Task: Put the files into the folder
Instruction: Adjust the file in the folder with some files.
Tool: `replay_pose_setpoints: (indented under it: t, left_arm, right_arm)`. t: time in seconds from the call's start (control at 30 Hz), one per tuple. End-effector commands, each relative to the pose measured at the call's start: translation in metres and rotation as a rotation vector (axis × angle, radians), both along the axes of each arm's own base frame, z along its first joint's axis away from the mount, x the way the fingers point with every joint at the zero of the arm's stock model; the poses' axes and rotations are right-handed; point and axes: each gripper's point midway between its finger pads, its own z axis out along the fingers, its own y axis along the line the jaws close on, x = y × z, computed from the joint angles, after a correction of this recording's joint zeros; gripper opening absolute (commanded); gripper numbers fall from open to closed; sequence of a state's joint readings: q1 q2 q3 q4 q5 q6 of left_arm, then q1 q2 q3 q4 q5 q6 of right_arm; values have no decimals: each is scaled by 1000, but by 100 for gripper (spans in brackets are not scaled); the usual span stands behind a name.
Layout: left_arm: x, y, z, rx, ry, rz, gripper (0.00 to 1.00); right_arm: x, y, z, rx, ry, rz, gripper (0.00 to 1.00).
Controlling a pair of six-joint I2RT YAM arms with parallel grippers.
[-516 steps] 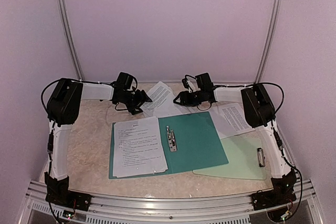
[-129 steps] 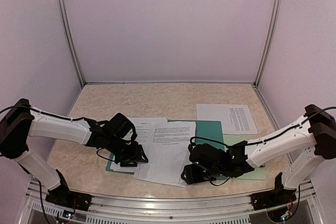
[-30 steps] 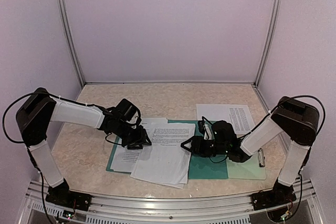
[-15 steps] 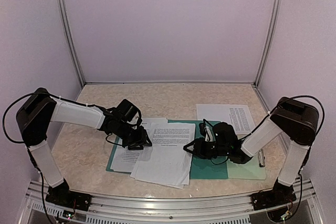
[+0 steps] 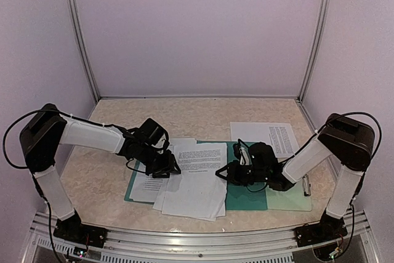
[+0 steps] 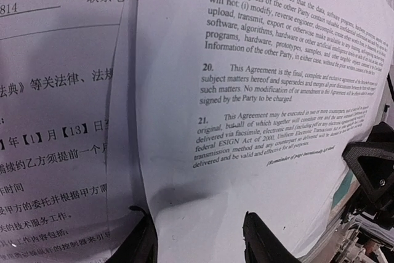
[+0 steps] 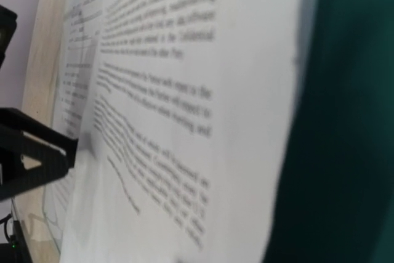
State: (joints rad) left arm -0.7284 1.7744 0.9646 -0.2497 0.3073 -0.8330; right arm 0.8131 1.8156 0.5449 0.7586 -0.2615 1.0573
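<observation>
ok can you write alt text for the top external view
A skewed stack of printed white sheets lies on a dark teal folder, with the left claw on the stack's left side and the right claw at its right edge. Another printed sheet lies apart at back right, near a pale green clipboard.

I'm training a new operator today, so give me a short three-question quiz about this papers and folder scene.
1. True or false: the pale mint clipboard lies left of the dark teal folder.
2. At which edge of the top sheet does the right pincer stand? A near edge, B right edge, C left edge.
3. In the left wrist view, which clause numbers can be read on that sheet?
Key: 1 false, it lies to the right; 2 B; 3 clauses 19, 20 and 21.
</observation>
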Motion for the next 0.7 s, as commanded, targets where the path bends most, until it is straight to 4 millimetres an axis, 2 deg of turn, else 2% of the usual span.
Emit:
replay_pose_setpoints:
  t: [0.0, 0.2, 0.33, 0.4, 0.6, 0.67]
  left_arm:
    - [-8, -8, -1, -16, 6, -9, 45]
    - [-10, -8, 8, -24, -7, -5, 45]
    - [-5, 3, 19, 20, -53, 8, 48]
    - [-2, 7, 26, 26, -83, 9, 48]
    - [3, 9, 33, 14, -93, 8, 48]
    - [0, 12, 29, 30, -82, 12, 48]
  right_arm:
    - [8, 0, 7, 14, -9, -31, 16]
    - [9, -2, 14, 23, -15, -49, 11]
    - [10, -6, 18, 24, -23, -69, 4]
    - [10, -7, 19, 21, -24, -74, 4]
    - [8, -7, 12, -64, -25, -78, 12]
    - [4, -7, 9, -107, -26, -79, 21]
